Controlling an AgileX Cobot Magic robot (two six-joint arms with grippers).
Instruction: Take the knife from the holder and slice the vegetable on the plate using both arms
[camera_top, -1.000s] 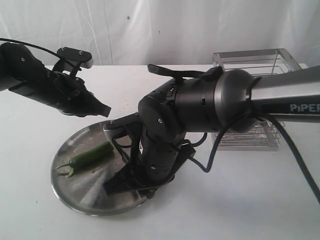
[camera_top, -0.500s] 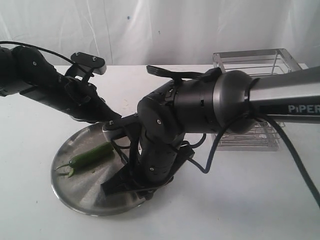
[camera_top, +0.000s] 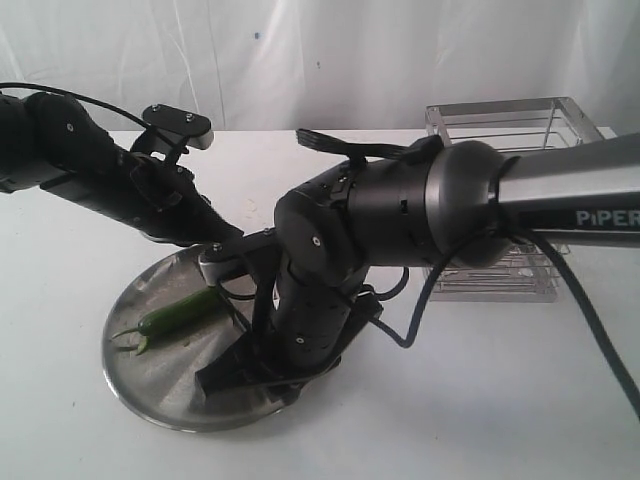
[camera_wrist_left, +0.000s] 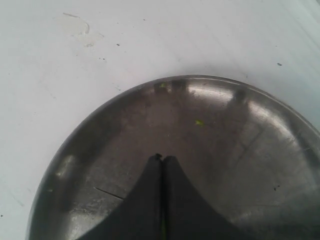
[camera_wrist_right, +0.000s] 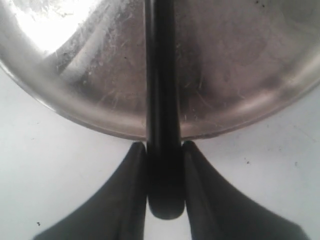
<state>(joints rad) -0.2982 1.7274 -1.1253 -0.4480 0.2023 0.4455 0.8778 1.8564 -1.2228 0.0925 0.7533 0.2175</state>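
Worktop (camera_top: 470, 420): white and plain, meets a white cloth (camera_top: 400, 50) along its far edge.
Plate (camera_top: 160, 385): round, shiny steel, sits toward the worktop's front left corner.
Vegetable (camera_top: 180, 312): green pod, lies flat on the plate's left half, thin stem end toward the left rim, blunt end toward the plate's middle; looks whole.
Knife (camera_wrist_right: 161, 100): slim and black; handle end clamped at the plate's rim, the rest runs straight across the plate's inside; hidden behind the right arm in the exterior view.
Holder (camera_top: 520, 120): silvery wire basket, stands upright near the worktop's back right corner, partly behind the right arm, well apart from the plate.
Left pincer (camera_wrist_left: 161, 159): closed, fingertips pressed together with nothing between them; hangs over the far part of the plate's inside, apart from the vegetable.
Right pincer (camera_wrist_right: 164, 146): clamped on the knife's black handle, one finger on each side, the handle's rounded butt poking back between them; fingertips just at the plate's rim, over the white worktop.
Left arm (camera_top: 90, 170): black, reaches in from the worktop's left edge.
Right arm (camera_top: 400, 210): bulky and black, bends down over the plate's right side; silver section marked PIPER lies toward the worktop's right edge.
Fleck (camera_wrist_left: 199, 122): tiny green bit on the plate's bare steel, just ahead of the closed left fingertips.
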